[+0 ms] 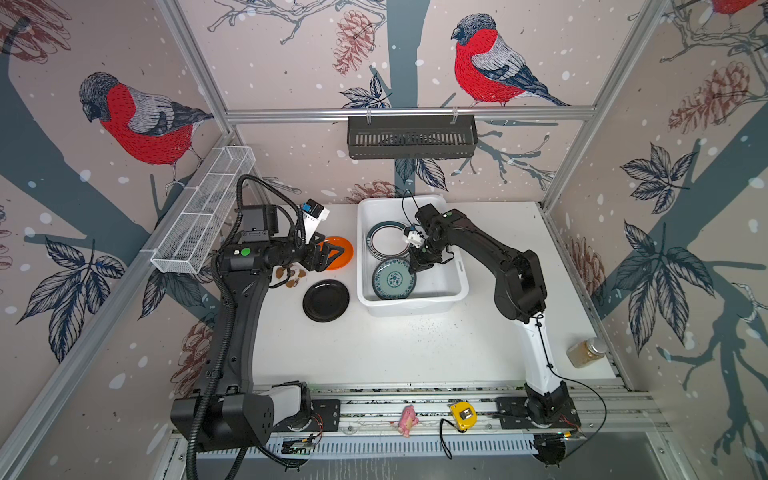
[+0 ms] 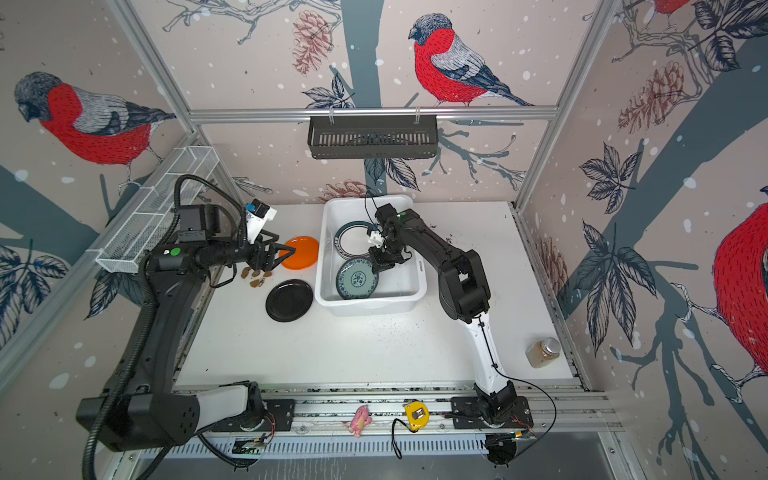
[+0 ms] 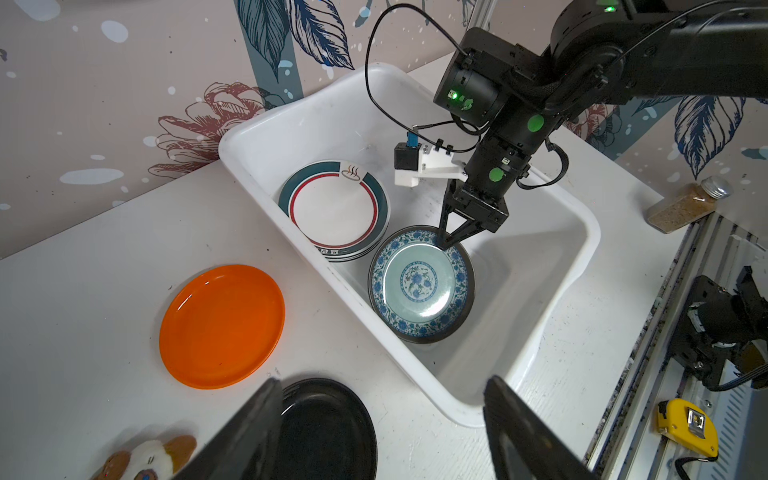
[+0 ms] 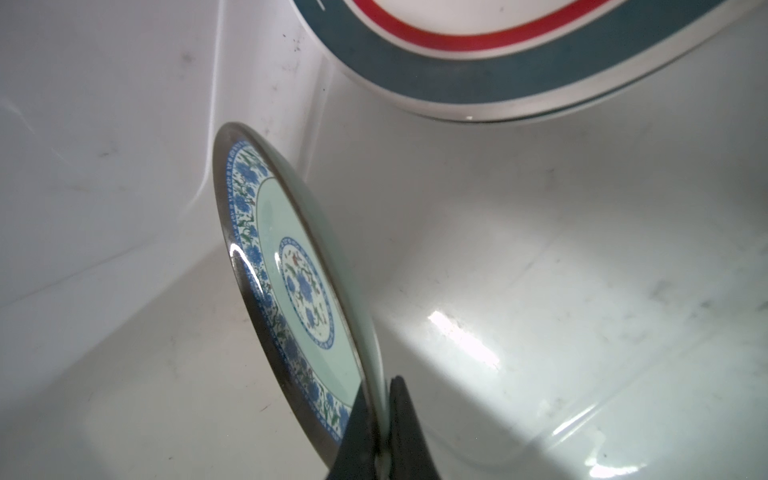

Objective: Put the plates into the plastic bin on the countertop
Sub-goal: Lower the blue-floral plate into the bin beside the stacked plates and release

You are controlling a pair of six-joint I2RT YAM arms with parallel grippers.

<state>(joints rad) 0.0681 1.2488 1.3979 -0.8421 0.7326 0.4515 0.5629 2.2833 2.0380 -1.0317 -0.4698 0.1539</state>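
Nearest the arm bases, a pink toy (image 1: 406, 420) and a yellow tape measure (image 1: 462, 413) are lying on the front rail, and a lidded jar (image 1: 586, 352) is standing at the right edge of the countertop (image 1: 395, 349). Further in, the black plate (image 1: 325, 300) is lying flat on the countertop just left of the plastic bin (image 1: 411, 308), apart from its wall. Inside the bin's near end, the right gripper (image 3: 448, 242) is pinching the rim of the teal floral plate (image 1: 393, 279) between closed jaws and holding it steeply tilted, face towards the bin's left wall; whether its lower edge is touching the bin floor cannot be told. Behind it, in the bin's far end, a stack of white plates (image 3: 334, 208) with dark bands and a red ring is resting flat. Left of the bin, the orange plate (image 2: 300, 252) is lying on the countertop beyond the black one. The left gripper (image 2: 286, 248) is hanging with its jaws spread wide and holding nothing, overlapping the orange plate's left edge in both top views. A small brown and white toy (image 1: 291, 276) is lying just beside it. At the back, a white wire-mesh tray (image 1: 203, 212) is hanging on the left wall and a black slotted basket (image 1: 411, 137) on the rear rail.
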